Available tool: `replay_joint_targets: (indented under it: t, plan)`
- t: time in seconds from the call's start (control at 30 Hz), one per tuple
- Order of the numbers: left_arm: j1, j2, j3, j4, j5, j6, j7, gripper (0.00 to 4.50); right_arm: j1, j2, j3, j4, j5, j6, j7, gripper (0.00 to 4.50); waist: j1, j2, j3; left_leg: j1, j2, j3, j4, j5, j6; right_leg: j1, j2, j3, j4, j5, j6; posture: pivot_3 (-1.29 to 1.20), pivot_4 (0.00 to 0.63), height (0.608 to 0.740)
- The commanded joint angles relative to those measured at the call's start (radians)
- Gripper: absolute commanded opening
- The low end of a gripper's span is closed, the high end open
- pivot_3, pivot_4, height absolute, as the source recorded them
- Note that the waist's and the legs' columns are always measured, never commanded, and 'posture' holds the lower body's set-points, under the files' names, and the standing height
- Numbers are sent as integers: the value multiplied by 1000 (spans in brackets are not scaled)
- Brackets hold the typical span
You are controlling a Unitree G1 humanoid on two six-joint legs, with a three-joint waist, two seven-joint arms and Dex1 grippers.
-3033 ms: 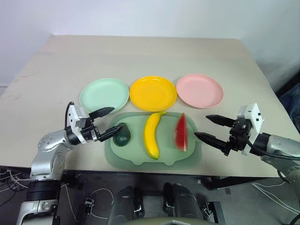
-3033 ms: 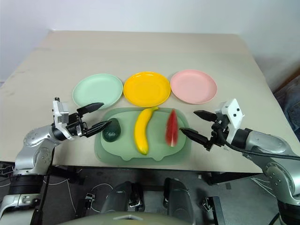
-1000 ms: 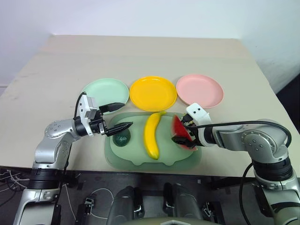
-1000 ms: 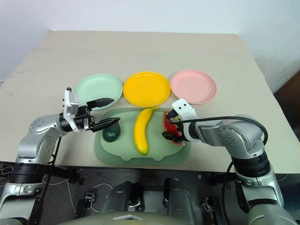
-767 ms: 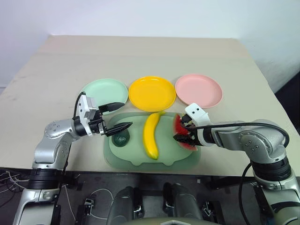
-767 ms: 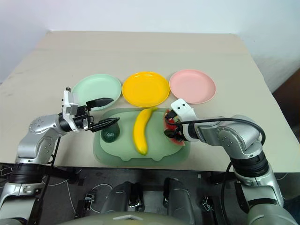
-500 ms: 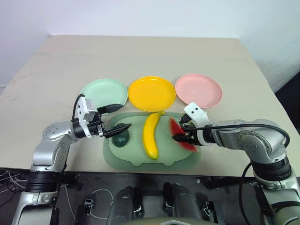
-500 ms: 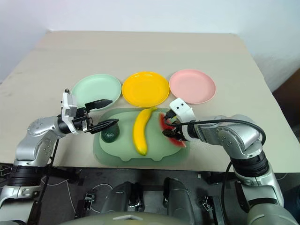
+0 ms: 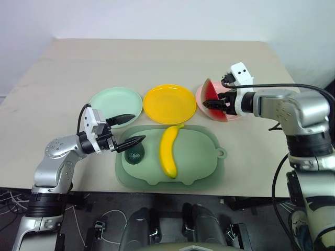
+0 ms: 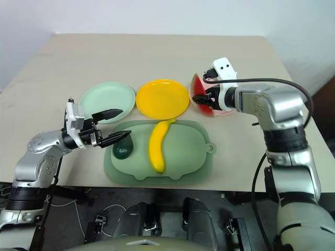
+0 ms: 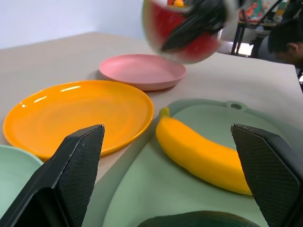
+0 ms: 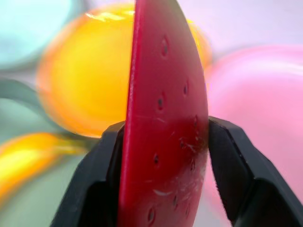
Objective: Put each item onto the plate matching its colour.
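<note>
The watermelon wedge (image 9: 213, 98) is clamped in the right tool (image 9: 215, 103) and held above the near-left rim of the pink plate (image 9: 238, 112); the plate's centre lies just beyond. The left tool (image 9: 128, 130) is spread wide beside the avocado (image 9: 135, 155) on the tray (image 9: 201, 157).

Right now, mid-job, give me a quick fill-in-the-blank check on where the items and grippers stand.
1. The right gripper is shut on the ____.
2. That wedge hangs over the ____ plate.
3. The banana lies on the pale green ____.
4. The left gripper stands open beside the ____.

Missing words: watermelon wedge; pink; tray; avocado
</note>
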Motion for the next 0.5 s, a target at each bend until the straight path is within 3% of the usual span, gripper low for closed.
replay_joint_targets:
  t: [0.03,0.2,0.27,0.4,0.5]
  plan:
    - [15,0,22,-54,-15,-4,12,4500,-101,28,24,237,-128,-161,24,2194,-2,1,0,0,0,0,0,0,0,0,0,0,0,0,0,0,150,696]
    - [32,-1,28,-65,-14,-8,17,4500,-187,109,22,528,-237,-324,44,2194,-19,1,1,0,0,0,-1,2,-2,-1,1,0,3,0,2,0,150,696]
    - [33,0,30,-65,-13,-10,19,4500,-209,133,8,576,-252,-335,60,3160,-21,1,1,0,0,0,-1,2,-2,-1,1,0,3,0,2,0,150,696]
    - [37,1,33,-59,-12,-15,16,4500,-227,151,1,631,-307,-362,43,4448,-23,1,1,0,0,0,-1,2,-3,-2,1,0,4,0,2,0,150,696]
    - [42,6,34,-56,-14,-15,6,4500,-247,139,-52,655,-312,-358,-1,4482,-21,1,1,0,0,0,-1,2,-3,-2,0,0,5,0,2,0,150,696]
